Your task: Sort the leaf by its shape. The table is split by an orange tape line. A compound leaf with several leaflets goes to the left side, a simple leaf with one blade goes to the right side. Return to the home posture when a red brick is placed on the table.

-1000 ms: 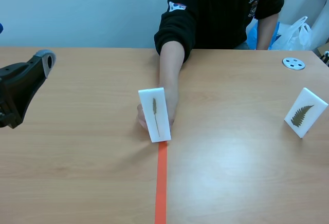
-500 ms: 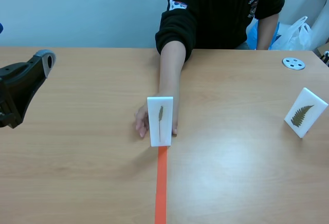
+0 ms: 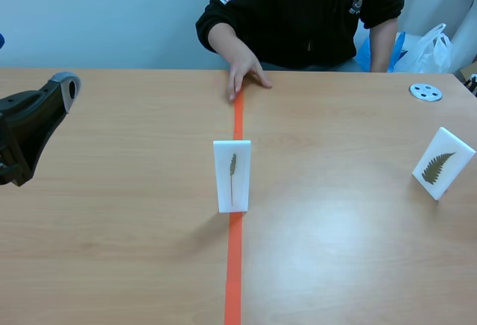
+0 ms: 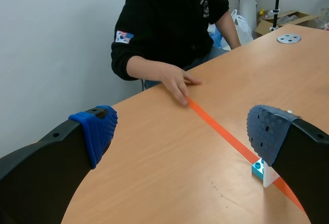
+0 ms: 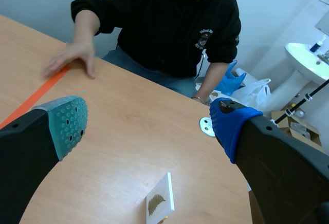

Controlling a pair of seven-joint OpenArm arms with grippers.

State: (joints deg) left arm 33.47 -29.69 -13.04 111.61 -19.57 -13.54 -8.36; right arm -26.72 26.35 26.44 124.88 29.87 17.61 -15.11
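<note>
The leaf card [image 3: 232,175] is standing upright at the middle of the surface [image 3: 112,250], sitting right on the orange tape line [image 3: 233,280], with its leaf face turned toward the robot. It is showing what looks like one narrow blade on a stalk, though the leaf is too small to be sure.

By its look, the card is going to handle as a light, stiff, smooth plate that tips easily. Taking it across its two long edges, in the upper half, should be keeping it square and sparing the leaf face. Its base [image 4: 259,168], teal and white, is peeking out only in the left wrist view, where the rest is hiding behind a finger.

At 3 o'clock from it, well apart, a fern card [image 3: 443,163] is standing tilted. At 12 o'clock a person's hand [image 3: 246,75] is resting on the far end of the tape.

The left gripper [image 4: 182,131] is gaping wide and holding nothing, hanging at 9 o'clock. The right gripper [image 5: 149,126] is likewise spread wide and empty, and its arm is lying outside the scene view.
</note>
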